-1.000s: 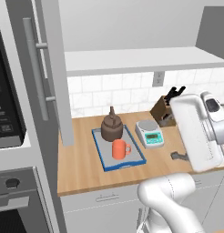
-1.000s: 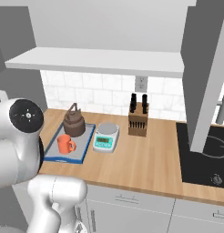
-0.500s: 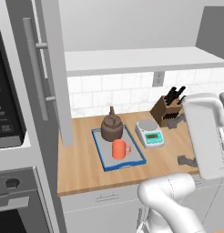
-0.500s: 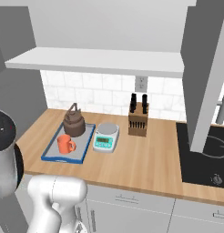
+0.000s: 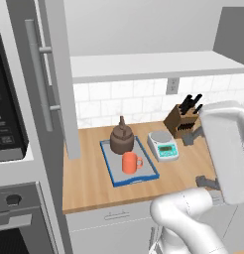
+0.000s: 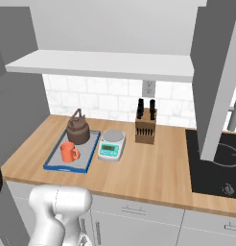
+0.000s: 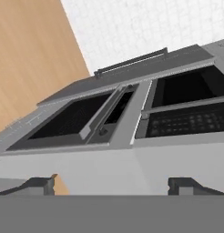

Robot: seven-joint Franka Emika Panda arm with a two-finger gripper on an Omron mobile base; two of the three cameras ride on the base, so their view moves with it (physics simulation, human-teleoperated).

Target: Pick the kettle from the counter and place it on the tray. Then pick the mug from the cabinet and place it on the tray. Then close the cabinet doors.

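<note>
Kettle: a squat dark brown kettle (image 5: 122, 138) stands on the far end of the tray, left of centre in the left base view; in the right base view it sits at centre left.
Mug: an orange mug (image 5: 130, 162) stands on the same tray, just in front of the kettle and nearer the camera, handle to the right in the left base view.
Tray: a grey tray with a blue rim (image 5: 109, 167) lies flat on the counter, long side running front to back.
Counter: a light wooden worktop (image 6: 153, 170) crosses the middle of both base views.
Scale: a small white and teal scale (image 5: 163, 145) sits just right of the tray, apart from it.
Knife block: a brown block with black handles (image 6: 145, 127) stands by the tiled wall, right of the scale.
Cabinet: the pale shelf (image 5: 144, 65) runs across the upper half of the left base view.
Cabinet doors: one grey door (image 5: 49, 74) with a silver bar handle stands swung open at upper left of the left base view; the other (image 6: 216, 72) hangs open at the right of the right base view.
Claw: the gripper (image 7: 111, 185) shows at the bottom of the hand view, its two dark tips set wide apart with nothing between them, facing a dark oven front.
Cooktop: a black cooktop (image 6: 216, 166) lies at lower right of the right base view.
</note>
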